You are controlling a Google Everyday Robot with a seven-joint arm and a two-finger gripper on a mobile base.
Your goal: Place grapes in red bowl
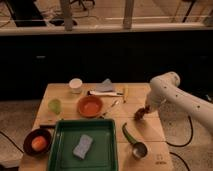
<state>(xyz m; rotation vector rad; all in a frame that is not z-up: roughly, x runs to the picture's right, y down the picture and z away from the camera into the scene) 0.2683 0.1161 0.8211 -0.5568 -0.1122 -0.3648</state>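
Observation:
The grapes are a small dark reddish bunch near the right edge of the wooden table. My gripper comes down from the white arm on the right and sits directly on the bunch, shut on it, raised above the tabletop. The red bowl, bright orange-red and empty, stands at the table's middle, well to the left of the gripper.
A green tray holding a blue-grey sponge fills the front centre. A maroon bowl with an orange ball sits front left. A green cup, a white cup, a napkin with utensils and a green-handled scoop lie around.

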